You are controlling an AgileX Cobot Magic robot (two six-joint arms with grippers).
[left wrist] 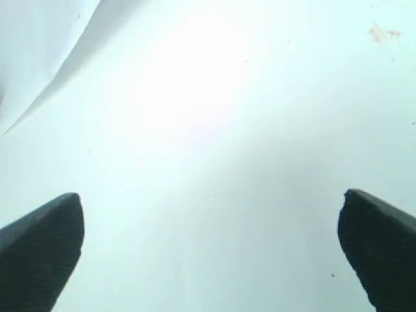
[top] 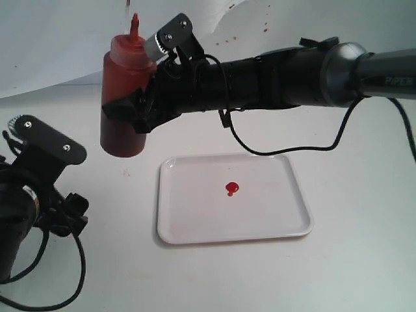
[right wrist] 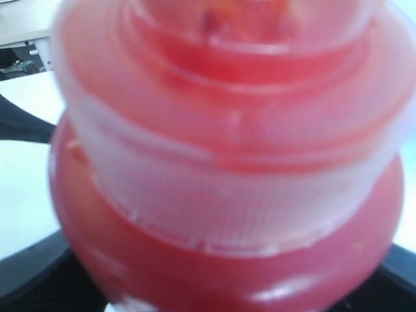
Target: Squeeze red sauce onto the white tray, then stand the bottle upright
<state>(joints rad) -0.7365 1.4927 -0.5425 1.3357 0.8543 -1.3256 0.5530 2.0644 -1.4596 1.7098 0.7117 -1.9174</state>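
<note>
Gripping the bottle [top: 122,71] round its middle with the right jaws, the left jaws spread wide and empty, low to the side. Holding it upright, nozzle up, base hanging above the counter [top: 364,260] just left of the white tray [top: 195,224]. With red sauce [top: 232,189] blobbed mid-tray, probably only needs lowering straight down, then letting go.

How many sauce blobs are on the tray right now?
1. The red sauce sits as one blob near the middle of the white tray. The bottle, gripped by the right gripper, hangs beyond the tray's left edge, covering none of it.
</note>
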